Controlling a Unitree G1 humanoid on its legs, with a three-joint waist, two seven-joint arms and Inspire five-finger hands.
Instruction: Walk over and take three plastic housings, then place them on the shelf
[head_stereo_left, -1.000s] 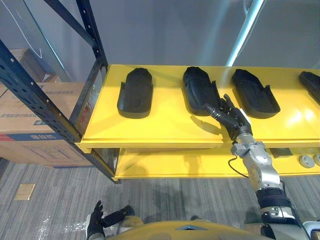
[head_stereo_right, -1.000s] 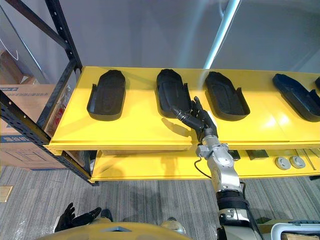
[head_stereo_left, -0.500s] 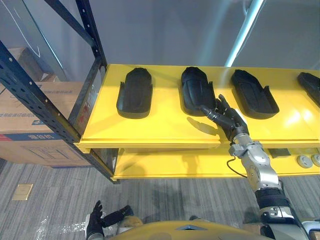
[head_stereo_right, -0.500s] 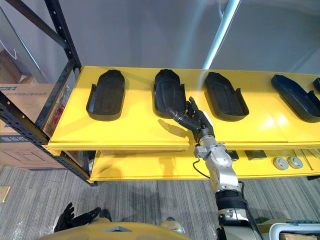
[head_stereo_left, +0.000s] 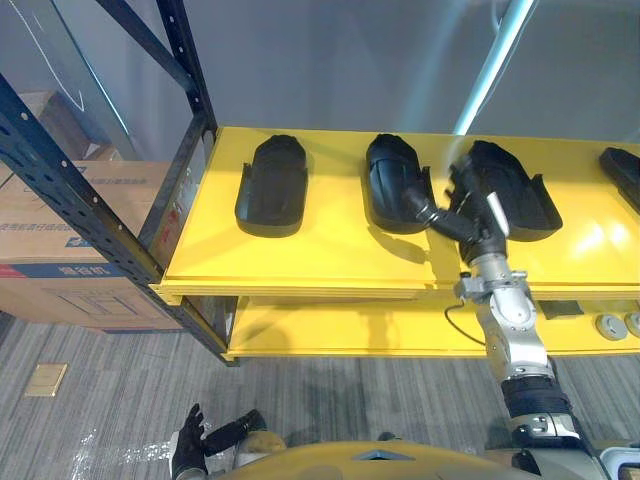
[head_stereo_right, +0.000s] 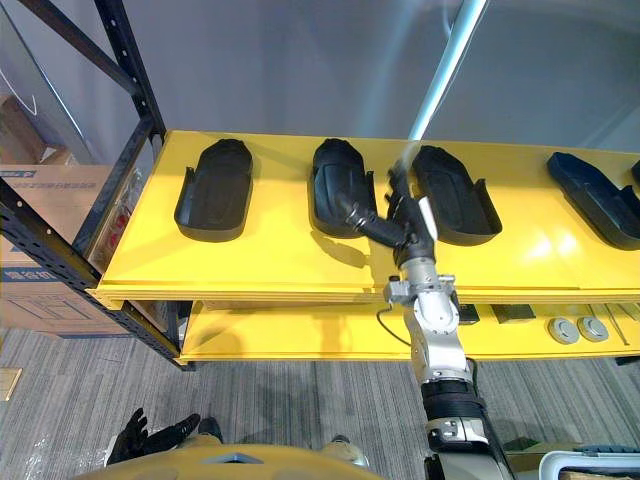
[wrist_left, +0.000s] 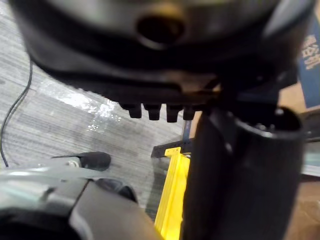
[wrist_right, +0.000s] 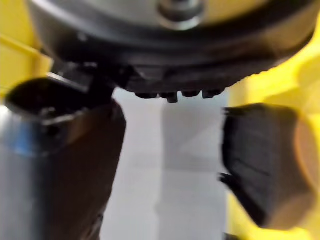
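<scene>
Up on yellow shelf, side by side: left housing, middle housing, third housing; 4th housing cut off at edge. Between middle and third, right hand, blurred, spread, gripping nothing. Down low, left hand, relaxed, empty.

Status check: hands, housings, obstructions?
Right hand open above yellow shelf, thumb by second housing from left, holding nothing. Left hand open, hanging low. No obstruction seen.

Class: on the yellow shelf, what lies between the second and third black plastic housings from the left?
The robot's dark right hand; otherwise bare yellow shelf. Both eye views show it.
</scene>
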